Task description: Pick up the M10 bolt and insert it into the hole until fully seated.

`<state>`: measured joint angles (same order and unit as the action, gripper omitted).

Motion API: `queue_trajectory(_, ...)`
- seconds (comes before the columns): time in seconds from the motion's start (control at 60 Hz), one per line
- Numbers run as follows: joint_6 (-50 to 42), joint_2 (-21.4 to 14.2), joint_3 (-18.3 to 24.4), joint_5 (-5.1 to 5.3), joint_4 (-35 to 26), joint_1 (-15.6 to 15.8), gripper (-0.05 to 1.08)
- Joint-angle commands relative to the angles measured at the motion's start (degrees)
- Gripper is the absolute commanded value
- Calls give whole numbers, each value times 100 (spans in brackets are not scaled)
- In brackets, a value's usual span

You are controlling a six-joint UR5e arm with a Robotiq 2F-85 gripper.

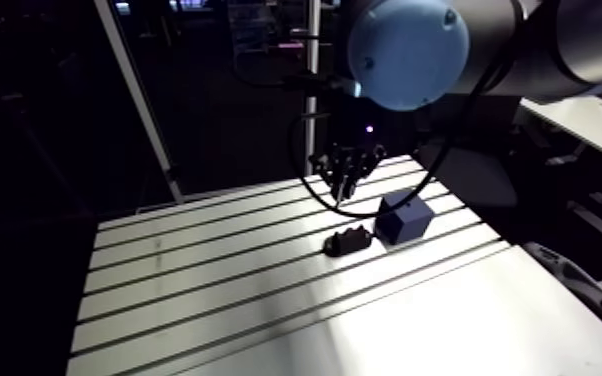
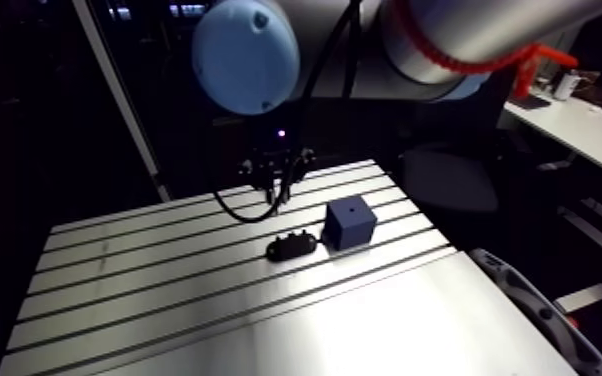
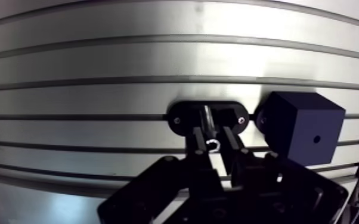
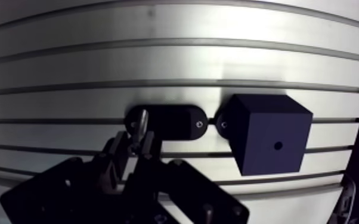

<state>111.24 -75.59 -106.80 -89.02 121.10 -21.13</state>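
- Two items sit on the slotted table (image 1: 215,290) in the arm view: a black oval holder (image 1: 348,241) and a dark blue cube (image 1: 405,218).
- Cube is at about 2 o'clock from the holder, just beside it. Can't tell if they touch.
- Cube stands flat with one corner toward the camera. A small round hole (image 2: 351,211) shows in its upper face.
- Gripper (image 1: 343,190) hangs from the wrist at roughly 12 o'clock from the holder. A strip of bright table shows between its tip and the holder, so it's off the surface.
- A thin piece sticks down from the gripper tip. It's too small in this view to read.
- In the wrist view, both fingers (image 3: 195,152) are pinched in on the M10 bolt (image 3: 208,122). It's clamped between the pads, with no free gap on either side.
- The bolt is shiny metal, shank pointing away from the gripper, running ahead of the fingertips toward the holder.
- The holder lies directly ahead of the fingers, long axis across them, with a small screw near each end.
- The bolt overlaps the holder's middle in one eye and its end in the other, so it sits nearer the camera than the holder.
- Cube is at 3 o'clock from the holder, next to its end and well off to the side of the fingers.
- One cube face shows the hole, with nothing in it. The bolt isn't at the cube.
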Motion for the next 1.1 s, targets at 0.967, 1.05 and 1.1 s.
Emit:
queue_trajectory(0.967,-107,373,2027,-533,-2800,-505,108)
queue_trajectory(1.05,-107,454,2020,-541,-2865,-577,108)
queue_trajectory(1.1,-107,495,2019,-541,-2877,-642,108)
